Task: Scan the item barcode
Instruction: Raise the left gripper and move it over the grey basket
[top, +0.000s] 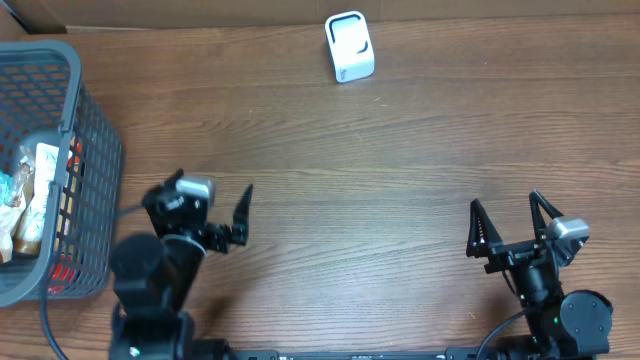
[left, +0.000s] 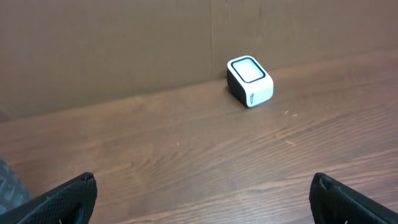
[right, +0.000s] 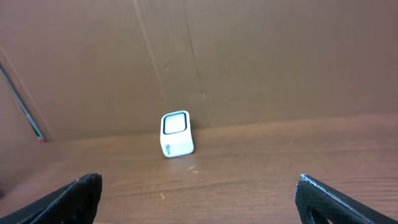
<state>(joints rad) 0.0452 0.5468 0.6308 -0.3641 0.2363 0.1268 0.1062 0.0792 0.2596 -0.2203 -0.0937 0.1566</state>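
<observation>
overhead: left fingers (top: 243, 210) and right fingers (top: 478, 228) stand wide, empty. packaged items (top: 35, 190) crowd the mesh basket (top: 95, 150), well apart from the barcode scanner (top: 350, 46); a reach could snag the mesh or lift two packets.

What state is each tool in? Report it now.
Left tool: open, holding nothing.
Right tool: open, holding nothing.
</observation>
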